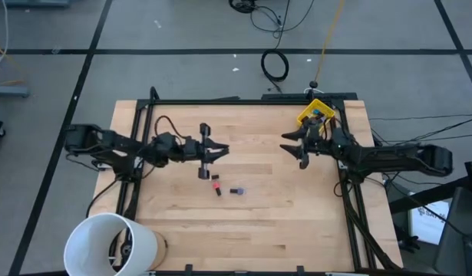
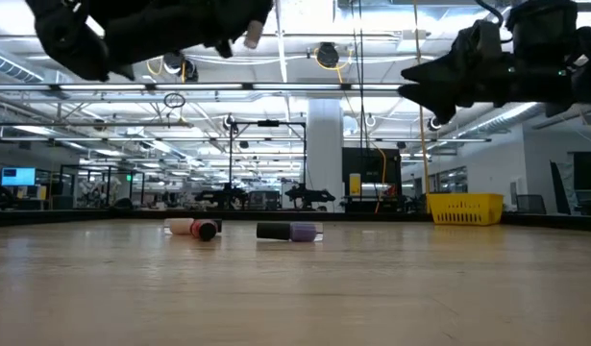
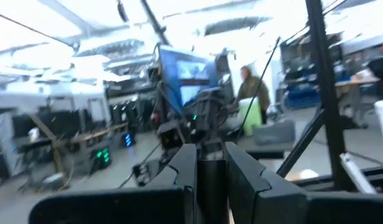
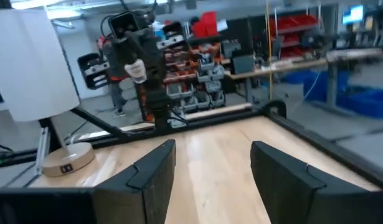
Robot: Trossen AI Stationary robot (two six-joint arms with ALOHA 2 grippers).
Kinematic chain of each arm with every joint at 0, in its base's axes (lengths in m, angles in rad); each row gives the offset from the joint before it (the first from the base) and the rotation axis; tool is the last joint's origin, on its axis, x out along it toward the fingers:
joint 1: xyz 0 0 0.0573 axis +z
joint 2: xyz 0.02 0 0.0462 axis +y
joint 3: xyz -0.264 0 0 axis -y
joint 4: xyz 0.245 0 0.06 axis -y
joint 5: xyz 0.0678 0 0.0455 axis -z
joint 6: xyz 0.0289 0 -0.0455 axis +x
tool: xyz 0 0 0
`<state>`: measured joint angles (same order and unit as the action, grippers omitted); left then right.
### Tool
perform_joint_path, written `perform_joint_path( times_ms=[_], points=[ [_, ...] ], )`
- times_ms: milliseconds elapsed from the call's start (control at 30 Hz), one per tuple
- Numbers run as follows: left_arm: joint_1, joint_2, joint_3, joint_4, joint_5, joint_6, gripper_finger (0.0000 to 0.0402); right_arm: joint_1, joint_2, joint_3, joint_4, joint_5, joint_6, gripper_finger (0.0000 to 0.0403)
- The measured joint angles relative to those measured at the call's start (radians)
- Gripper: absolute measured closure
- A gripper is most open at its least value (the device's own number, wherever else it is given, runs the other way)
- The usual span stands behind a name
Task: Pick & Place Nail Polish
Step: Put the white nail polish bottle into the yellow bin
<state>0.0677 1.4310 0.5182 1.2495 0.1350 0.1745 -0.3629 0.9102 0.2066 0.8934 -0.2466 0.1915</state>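
Observation:
Three nail polish bottles lie on their sides mid-table: a pink-red one, a pale one and a purple one (image 1: 237,191) (image 2: 291,232), all with dark caps. My left gripper (image 1: 220,151) (image 3: 210,177) is high above the table, just behind them, shut on a fourth small bottle with a pale end (image 4: 136,70) (image 2: 249,37). My right gripper (image 1: 295,149) (image 4: 210,168) hangs open and holds nothing, at the table's right, in front of the yellow bin (image 1: 316,113). My left gripper pinches the small bottle between its two fingers; a dark part (image 3: 210,182) shows in the gap. The fingers lie about level, pointing toward the table's right. The pale end (image 4: 136,70) sticks out past the fingertips. The bottle is lifted well clear of the table.
A large white bucket (image 1: 113,244) stands at the near left corner with a wooden roll (image 4: 66,158) beside it. The yellow bin (image 2: 465,207) sits at the far right corner. A dark frame rail (image 1: 243,100) runs along the table's edges. Bare wood lies near the front.

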Motion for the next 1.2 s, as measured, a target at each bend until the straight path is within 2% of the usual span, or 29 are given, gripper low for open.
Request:
perform_joint_path(
  times_ms=[200,267,433,600,800,1000,1200],
  points=[
    [0.0,0.195,0.165,0.038,0.058,-0.011,0.0363,0.097,0.162,0.0,0.21,0.094,-0.091,0.0206],
    [0.0,0.258,0.235,0.035,0.095,-0.012,0.0363,0.118,0.215,0.003,0.266,0.094,-0.119,0.0206],
    [0.02,0.357,0.38,0.019,0.153,0.007,0.0363,0.186,0.32,0.073,0.278,0.088,-0.174,0.0206],
    [0.053,0.4,0.466,-0.077,0.178,-0.014,0.0363,0.254,0.393,0.156,0.28,0.089,-0.189,0.0206],
    [0.057,0.412,0.493,-0.144,0.18,0.008,0.0363,0.307,0.444,0.218,0.268,0.101,-0.227,0.019],
    [0.05,0.412,0.493,-0.148,0.187,0.008,0.0363,0.32,0.448,0.245,0.156,0.247,-0.27,0.0129],
    [0.049,0.412,0.493,-0.147,0.208,0.007,0.0363,0.322,0.448,0.245,0.212,0.298,-0.283,0.0098]
  ],
)
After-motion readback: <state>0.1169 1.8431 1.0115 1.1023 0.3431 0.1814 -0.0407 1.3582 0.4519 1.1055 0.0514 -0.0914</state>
